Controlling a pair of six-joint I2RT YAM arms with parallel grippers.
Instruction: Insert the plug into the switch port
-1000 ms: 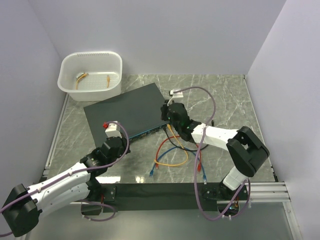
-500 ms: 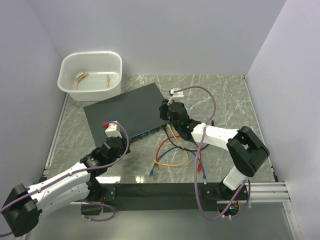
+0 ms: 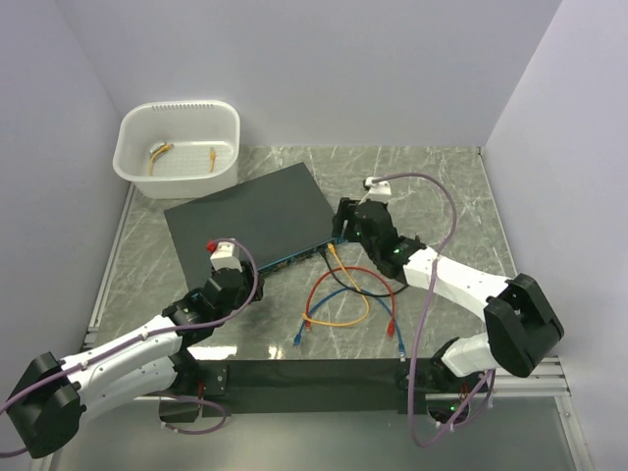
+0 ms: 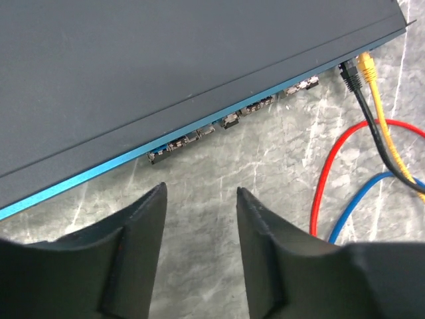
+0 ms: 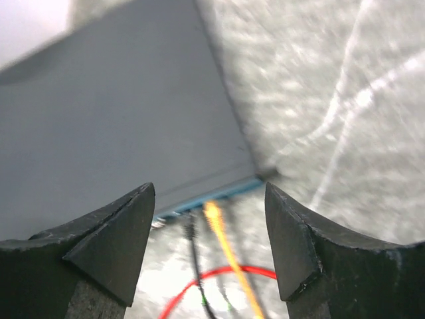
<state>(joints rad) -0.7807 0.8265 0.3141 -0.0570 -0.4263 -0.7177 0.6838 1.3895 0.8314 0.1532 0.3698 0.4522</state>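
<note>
**Network switch (image 3: 250, 211), row of switch ports (image 4: 229, 121) along its teal face; both claws being held empty.**
The left gripper (image 4: 200, 193) is being held partly apart and the right gripper (image 5: 209, 193) wide, with nothing between the fingers of either. The yellow plug (image 4: 367, 65) is apparently being kept seated beside a black plug (image 4: 350, 74) at the row's right end, though its latch is being blurred. Any retreat is best being made straight back, clear of the cables, so nothing is being tugged loose.

The yellow plug (image 4: 364, 64) sits in the switch port (image 4: 360, 53) at the right end of the thin blue face (image 4: 80, 181). Its cable (image 4: 388, 143) hangs down.
</note>
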